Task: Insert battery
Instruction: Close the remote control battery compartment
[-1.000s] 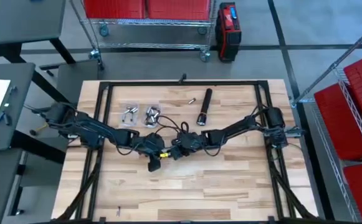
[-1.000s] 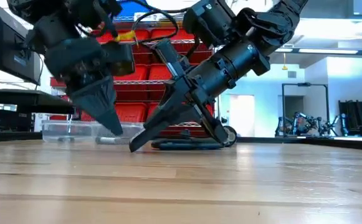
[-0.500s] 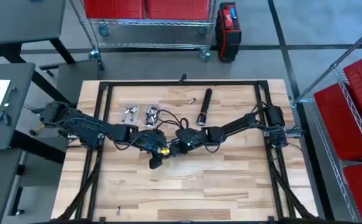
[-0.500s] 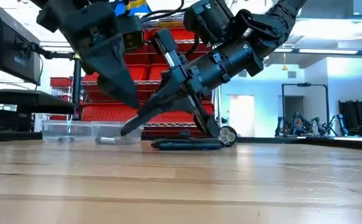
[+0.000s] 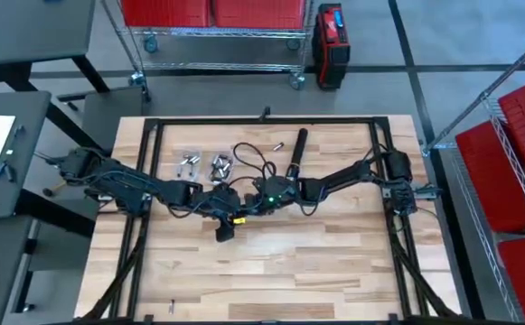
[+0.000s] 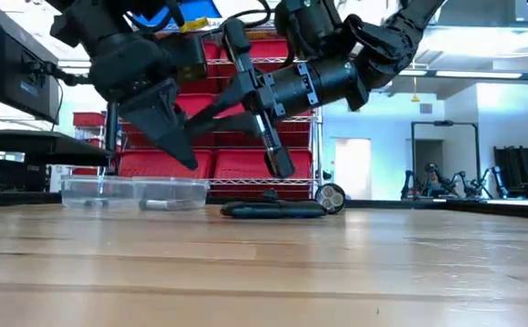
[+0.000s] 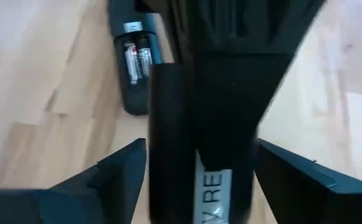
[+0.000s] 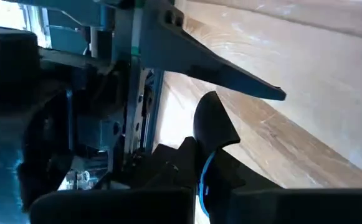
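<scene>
- Low view: right gripper [image 6: 241, 136] spread wide and empty, raised off the table [image 6: 264, 272], above the flashlight [image 6: 273, 210] and to its tray side.
- Left gripper [image 6: 180, 154] close alongside, farther from the flashlight; closed on a dark part filling its wrist camera.
- Loose battery [image 5: 278, 145] lying on the wood just beside the flashlight, apart from both grippers; more cells in two clear trays [image 5: 190, 162] a short way to the left of the flashlight.
- Left wrist view: dark body with an open bay [image 7: 134, 59] holding two cells, a TV remote.
- Judged step: reaching for a cell, a dark part already held in the left gripper.
- To do it well: separate the crowded arms first, so neither snags the other's cable.
- Take the cell across its middle, long axis level, leaving both ends free.
- Steady the remote with the other arm, match polarity to the seated cells, then press in straight without tilting.
</scene>
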### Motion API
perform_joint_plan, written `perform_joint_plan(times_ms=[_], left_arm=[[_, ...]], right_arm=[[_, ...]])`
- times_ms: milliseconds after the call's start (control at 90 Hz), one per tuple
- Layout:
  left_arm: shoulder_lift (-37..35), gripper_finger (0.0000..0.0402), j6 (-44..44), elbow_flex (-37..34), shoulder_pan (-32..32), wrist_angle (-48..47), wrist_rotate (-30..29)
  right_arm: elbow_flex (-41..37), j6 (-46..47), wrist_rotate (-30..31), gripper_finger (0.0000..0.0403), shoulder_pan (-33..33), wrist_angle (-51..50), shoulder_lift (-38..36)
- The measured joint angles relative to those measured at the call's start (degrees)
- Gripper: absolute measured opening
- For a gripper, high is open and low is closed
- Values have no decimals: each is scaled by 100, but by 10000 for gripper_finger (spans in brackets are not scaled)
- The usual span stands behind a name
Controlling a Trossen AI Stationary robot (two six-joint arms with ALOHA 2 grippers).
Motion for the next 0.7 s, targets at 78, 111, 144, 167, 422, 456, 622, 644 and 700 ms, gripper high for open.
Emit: perform_joint_plan(times_ms=[78,111,144,167,422,456,622,644,700], left_arm=[[-8,265,9,0,-2,33,-23],[-8,265,9,0,-2,16,-23],[-8,265,9,0,-2,9,-23],[-8,265,11,0,-2,11,-23],[-8,252,10,0,-2,21,-23],[-8,247,10,0,-2,20,-25],[1,203,11,0,11,12,-28],[1,196,11,0,11,6,-29],[1,176,16,0,11,1,-27]], right_arm=[[0,94,2,0,0,-41,0],[0,120,2,0,0,-84,2],[0,137,2,0,0,-135,0],[-1,139,2,0,0,-174,0],[-2,307,2,0,-49,-314,0],[-2,308,0,0,-63,-305,0],[-2,294,-6,0,-74,-207,0],[-2,283,-7,0,-74,-171,0],[-2,249,-11,0,-74,-118,0]])
